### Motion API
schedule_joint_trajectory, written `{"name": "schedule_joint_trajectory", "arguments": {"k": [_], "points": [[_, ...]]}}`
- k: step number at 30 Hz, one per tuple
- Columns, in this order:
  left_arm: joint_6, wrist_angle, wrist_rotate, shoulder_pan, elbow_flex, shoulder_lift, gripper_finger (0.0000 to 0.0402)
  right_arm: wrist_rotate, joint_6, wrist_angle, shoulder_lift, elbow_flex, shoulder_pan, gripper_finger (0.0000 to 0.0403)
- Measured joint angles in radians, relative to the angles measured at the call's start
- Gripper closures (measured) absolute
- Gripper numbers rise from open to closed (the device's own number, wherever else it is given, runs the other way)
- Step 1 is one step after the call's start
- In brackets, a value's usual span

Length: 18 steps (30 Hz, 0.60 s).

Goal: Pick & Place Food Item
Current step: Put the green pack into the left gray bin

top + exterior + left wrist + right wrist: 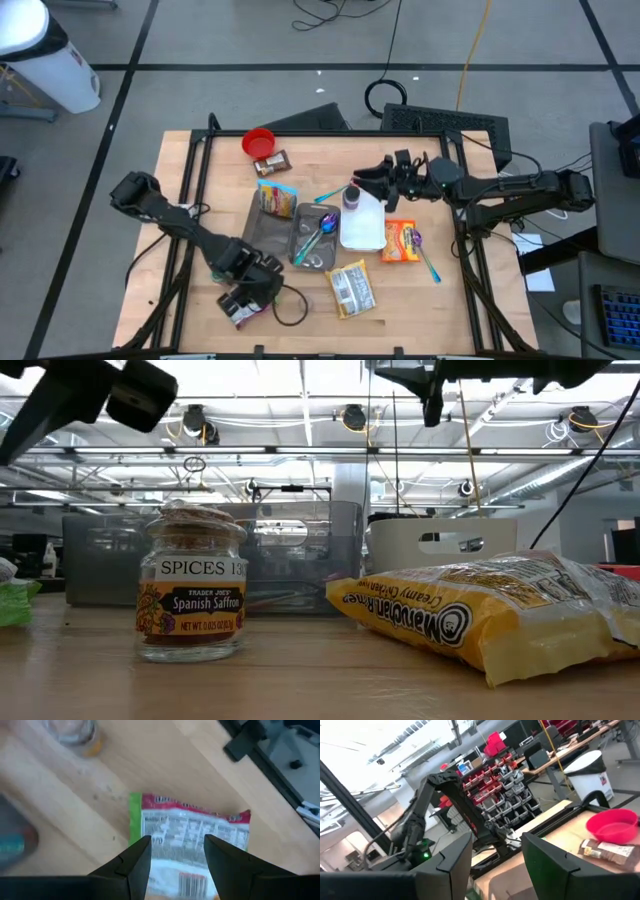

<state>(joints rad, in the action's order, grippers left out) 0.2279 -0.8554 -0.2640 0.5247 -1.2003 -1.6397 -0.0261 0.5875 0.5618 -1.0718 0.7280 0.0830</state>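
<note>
A flat packet (195, 827) with a green edge and a red band lies on the wooden table near its front left. My left gripper (177, 850) hovers over it, open and pointing steeply down, one finger on either side of the packet's middle and clear of it; it also shows in the high view (238, 305). My right gripper (362, 180) is raised over the table's far right part, about level, pointing toward the left edge. It is open with nothing between its fingers (497, 855). A yellow ramen packet (350, 288) lies flat near the front.
A grey tray (300, 235) with spoons and a white tub (362, 222) sit mid-table, with an orange packet (400, 242) to their right. A red bowl (258, 141) and a brown packet (272, 162) are at the far edge. A saffron spice jar (190, 595) stands near the front.
</note>
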Motion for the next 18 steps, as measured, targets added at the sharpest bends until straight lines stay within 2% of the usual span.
{"name": "schedule_joint_trajectory", "arguments": {"k": [6, 18], "points": [[0.014, -0.002, -0.125, -0.065, 0.000, -0.073, 0.0211, 0.000, 0.003, 0.013, 0.000, -0.001, -0.026, 0.0238], [0.022, 0.022, -0.129, -0.072, 0.044, -0.164, 0.0211, 0.001, 0.004, 0.018, 0.000, -0.001, -0.066, 0.0238]]}}
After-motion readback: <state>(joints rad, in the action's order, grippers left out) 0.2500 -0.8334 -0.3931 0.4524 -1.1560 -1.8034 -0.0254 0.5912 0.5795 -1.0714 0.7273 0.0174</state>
